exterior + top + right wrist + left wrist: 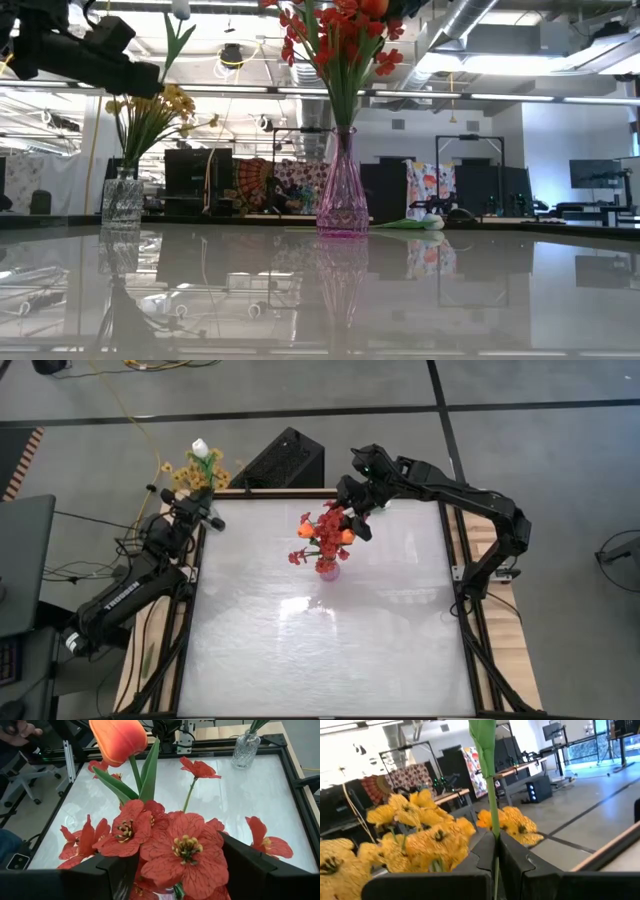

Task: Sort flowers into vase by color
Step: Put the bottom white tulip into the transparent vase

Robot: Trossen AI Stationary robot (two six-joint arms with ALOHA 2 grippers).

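A clear glass vase (122, 200) at the table's far left corner holds yellow sprays (190, 475). My left gripper (495, 857) is shut on the stem of a white tulip (200, 448) above those sprays. A pink vase (342, 195) near the table's middle holds red flowers (325, 538) and an orange tulip (118, 740). My right gripper (175, 870) hovers over the red cluster, open, with one finger on each side of the blooms. Another white bud (428, 222) lies on the table behind the pink vase. My left gripper pinches the white tulip's green stem (493, 827) between its two fingers, which lie across it and come roughly level from the table's near left. The stem stands upright, with its leaf and bud above the fingers and its lower part among the yellow blooms.
A black box (285, 460) sits just beyond the table's far edge. The table's black frame rail (295, 815) runs around the white top. A person's hand (17, 730) shows beyond the table in the right wrist view.
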